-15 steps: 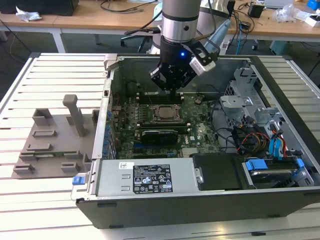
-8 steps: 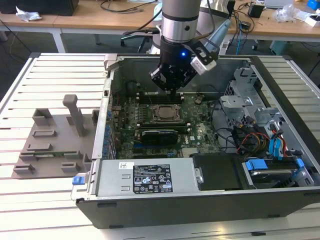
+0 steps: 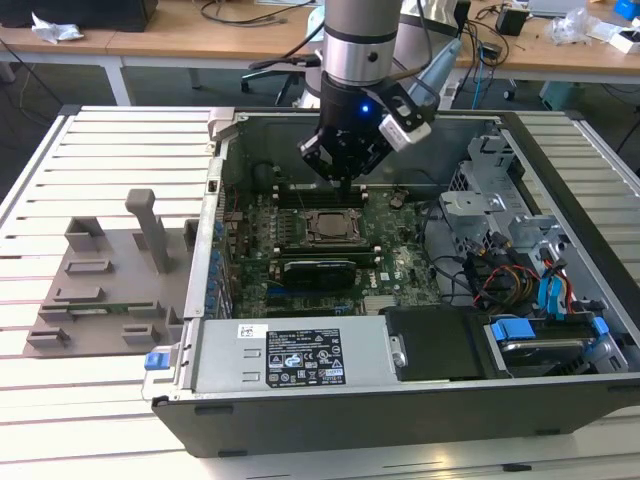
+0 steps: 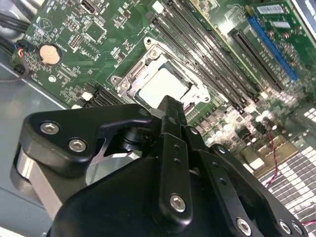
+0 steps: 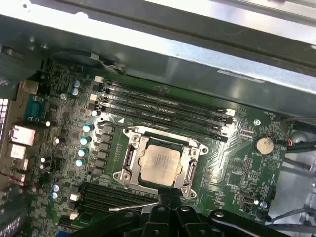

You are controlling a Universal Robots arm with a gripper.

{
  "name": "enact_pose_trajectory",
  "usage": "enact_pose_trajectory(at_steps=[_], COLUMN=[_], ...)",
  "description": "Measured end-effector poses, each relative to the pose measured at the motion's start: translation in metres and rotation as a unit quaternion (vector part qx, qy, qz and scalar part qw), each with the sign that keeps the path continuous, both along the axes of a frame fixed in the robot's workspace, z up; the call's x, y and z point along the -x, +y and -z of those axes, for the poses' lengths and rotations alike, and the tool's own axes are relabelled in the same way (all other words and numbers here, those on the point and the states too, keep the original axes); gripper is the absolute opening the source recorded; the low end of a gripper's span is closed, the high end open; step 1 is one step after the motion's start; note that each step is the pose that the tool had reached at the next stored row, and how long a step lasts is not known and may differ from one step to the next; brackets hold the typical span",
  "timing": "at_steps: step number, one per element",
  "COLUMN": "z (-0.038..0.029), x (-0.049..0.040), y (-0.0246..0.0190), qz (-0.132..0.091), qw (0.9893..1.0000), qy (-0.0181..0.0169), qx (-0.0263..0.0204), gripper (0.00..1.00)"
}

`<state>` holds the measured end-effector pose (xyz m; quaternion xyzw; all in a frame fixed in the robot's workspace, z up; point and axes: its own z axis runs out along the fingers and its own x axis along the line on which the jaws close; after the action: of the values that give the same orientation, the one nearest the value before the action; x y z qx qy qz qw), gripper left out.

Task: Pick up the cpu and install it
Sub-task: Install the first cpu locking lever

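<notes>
Wooden desks stand far back in the room, and nearer lies a big open computer case (image 3: pixel 560 330) on a pale slatted table (image 3: pixel 100 160), with a green motherboard (image 3: pixel 390 250) inside it. Above the board hangs the gripper (image 3: pixel 345 165), its fingers pressed together and pinching nothing. The cpu (image 5: pixel 159 161) already sits flat in the socket frame (image 5: pixel 129 160), just below the fingertips in both wrist views and a little nearer than the gripper in the exterior view.
</notes>
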<state>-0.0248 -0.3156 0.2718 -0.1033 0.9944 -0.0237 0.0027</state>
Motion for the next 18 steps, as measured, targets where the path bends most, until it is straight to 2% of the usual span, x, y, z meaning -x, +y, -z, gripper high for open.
enact_pose_trajectory(at_steps=[3,8,11,18], z=[0.0002,0.0004,0.0003,0.0003], x=[0.0,0.0013,0.0129,0.0303], y=[-0.0001,0.0,0.0,0.0], qz=[0.029,0.034,0.034,0.034], qw=[0.9996,0.9994,0.9994,0.9994], qy=[0.0001,0.0,-0.0003,-0.0005], qx=[-0.0008,-0.0012,-0.0011,-0.0011], gripper=[0.11,0.11,0.11,0.11])
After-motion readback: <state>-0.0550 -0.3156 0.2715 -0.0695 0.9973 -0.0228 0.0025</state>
